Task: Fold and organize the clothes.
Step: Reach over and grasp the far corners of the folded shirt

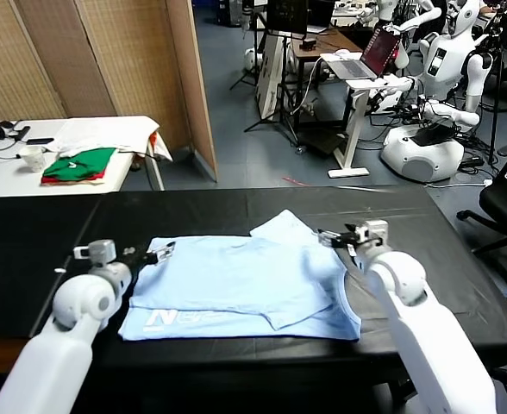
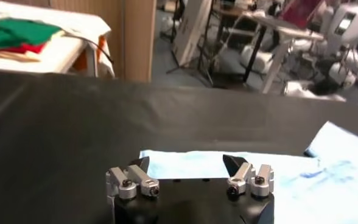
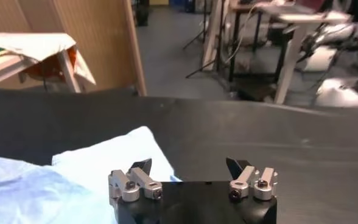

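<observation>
The black table (image 1: 460, 259) spans the whole near field. On it, centred and toward the near edge, lies the T-shirt (image 1: 236, 285): pale sky-blue, spread mostly flat, with white lettering (image 1: 163, 317) at its near-left corner. One panel is folded over the middle, and a sleeve (image 1: 284, 226) points toward the far side.

Handling judgement: the garment is light, soft cotton with no stiffness. It will drape, sag and drag on the table surface when lifted. It is not fragile, but a single-layer pinch may slip or pull only the top layer of a folded section. Recommended hold points are the outer edges and corners, where the fabric is one or two layers thick, not the flat middle.

The left gripper (image 1: 154, 254) sits at the shirt's left edge, low over the fabric, jaws spread wide and holding nothing. The right gripper (image 1: 338, 239) sits at the shirt's right side near the far sleeve, jaws likewise wide apart and empty.

Off the work surface, on a white side table (image 1: 3, 172) at far left, lie folded green-and-red garments (image 1: 79, 164).
</observation>
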Tool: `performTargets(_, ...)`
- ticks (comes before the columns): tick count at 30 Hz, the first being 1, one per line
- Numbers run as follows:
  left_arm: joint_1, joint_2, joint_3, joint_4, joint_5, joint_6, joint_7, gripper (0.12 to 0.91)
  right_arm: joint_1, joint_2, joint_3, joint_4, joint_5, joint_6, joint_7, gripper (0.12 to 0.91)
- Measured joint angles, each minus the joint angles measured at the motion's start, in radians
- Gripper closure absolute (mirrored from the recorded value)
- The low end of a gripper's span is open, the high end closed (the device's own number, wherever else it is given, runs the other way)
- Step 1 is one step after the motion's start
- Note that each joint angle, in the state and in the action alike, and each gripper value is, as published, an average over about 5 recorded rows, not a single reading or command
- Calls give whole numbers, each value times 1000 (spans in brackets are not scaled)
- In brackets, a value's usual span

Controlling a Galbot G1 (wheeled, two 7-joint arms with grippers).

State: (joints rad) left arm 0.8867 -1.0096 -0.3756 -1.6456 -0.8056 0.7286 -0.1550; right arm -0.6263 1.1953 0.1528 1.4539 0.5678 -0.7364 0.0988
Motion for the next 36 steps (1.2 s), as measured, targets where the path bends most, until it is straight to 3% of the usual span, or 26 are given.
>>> performTargets(18,-45,-15,7,98,31,-36,0,123,97,54,-80,-163,-30,0,-35,119)
performTargets(22,-44,-16,8,105,30,-33,0,132,99,55,-82,-172,-33,5,-43,165)
performTargets(25,-39,-16,8,104,31,-29,1,228,102,56,-83,-181,-37,12,-50,274)
performTargets(33,-30,-8,9,99,42,-27,11,687,107,66,-85,-200,-61,40,-76,744)
performTargets(36,-38,-11,10,104,53,-34,18,842,103,69,-83,-201,-69,65,-82,855)
